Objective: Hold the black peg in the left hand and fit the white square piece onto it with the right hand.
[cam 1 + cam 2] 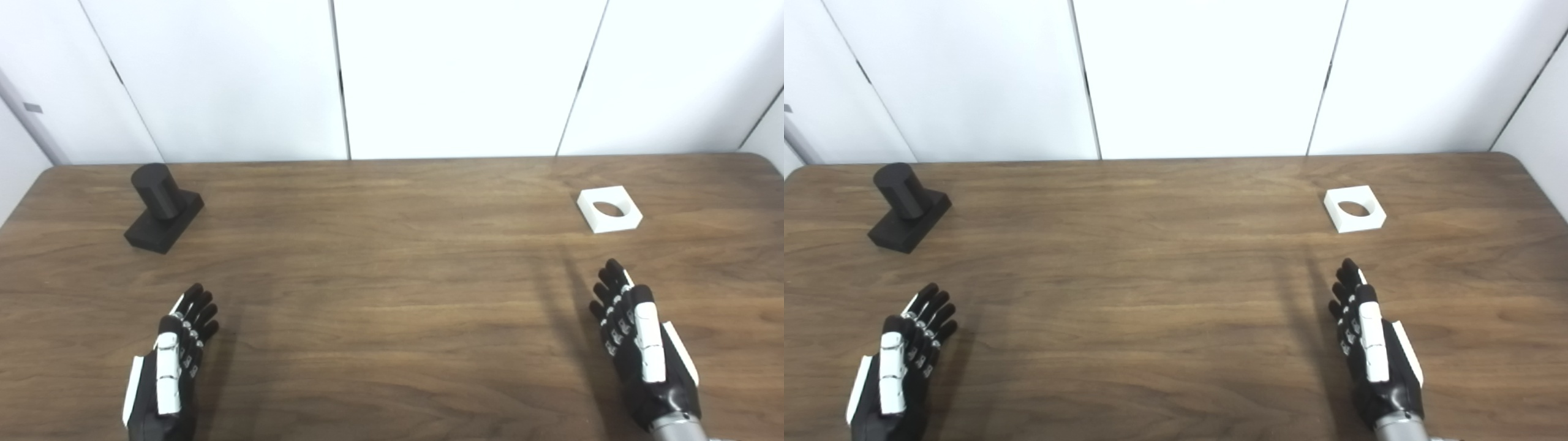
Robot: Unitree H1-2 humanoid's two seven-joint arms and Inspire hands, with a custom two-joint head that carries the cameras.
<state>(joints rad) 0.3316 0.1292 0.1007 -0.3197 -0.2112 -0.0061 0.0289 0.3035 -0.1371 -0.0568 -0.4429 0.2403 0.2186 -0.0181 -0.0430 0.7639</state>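
You are looking down at a dark brown wood-grain table point(380, 294) from the robot's head. The black peg point(164, 207), a short upright black cylinder rising from a flat black rectangular base, stands on the table at the far left, turned at an angle to the table's edge. The white square piece point(610, 209), a flat white block with a round hole through its middle, lies flat on the table at the far right, well apart from the peg, with nearly the whole width of the table between them.

Your left hand point(171, 367), black with white plates, sits near the bottom left, nearer you than the peg and well apart from it. Its fingers are stretched forward and slightly spread, and it holds nothing. Your right hand point(640, 346), the same black and white, sits near the bottom right, on your side of the white square piece and near it without touching. Its fingers are also extended and apart, pointing toward the piece, and it holds nothing.

Behind the table stand plain white wall panels point(459, 73) divided by thin dark seams.
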